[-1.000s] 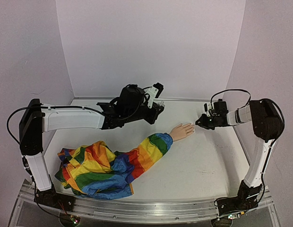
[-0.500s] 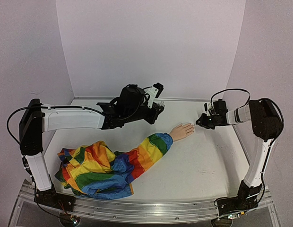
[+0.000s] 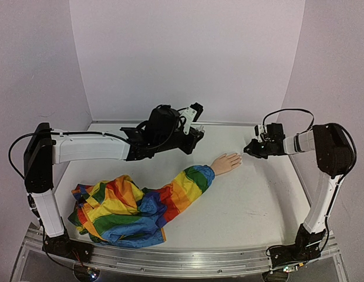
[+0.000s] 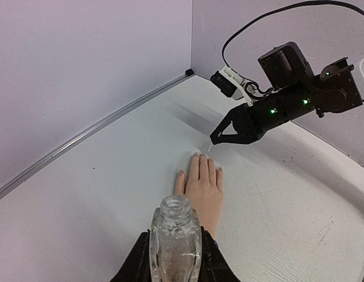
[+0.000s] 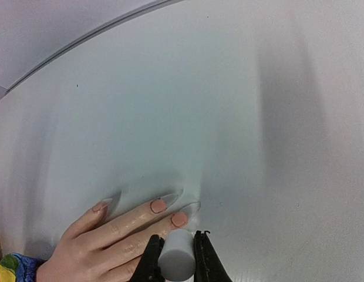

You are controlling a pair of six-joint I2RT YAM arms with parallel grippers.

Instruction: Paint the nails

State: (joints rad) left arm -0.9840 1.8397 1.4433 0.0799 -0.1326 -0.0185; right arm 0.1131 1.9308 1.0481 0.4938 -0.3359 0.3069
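Rainbow sleeve [image 3: 141, 202], mannequin hand [image 3: 226, 163] on table [image 3: 252, 200]

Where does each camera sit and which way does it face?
Top external: above, behind the bases, facing down on the table; left arm, right arm show.
Left wrist: faces the right gripper; own fingers clamp a clear bottle.
Right wrist: faces down at the nails; own fingers pinch a grey cylinder.
All share the mannequin hand.

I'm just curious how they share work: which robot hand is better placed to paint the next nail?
Probably the right hand: it is shut on a small grey cylinder right by the nails of the mannequin hand. The left hand hangs farther back, shut on a clear bottle.
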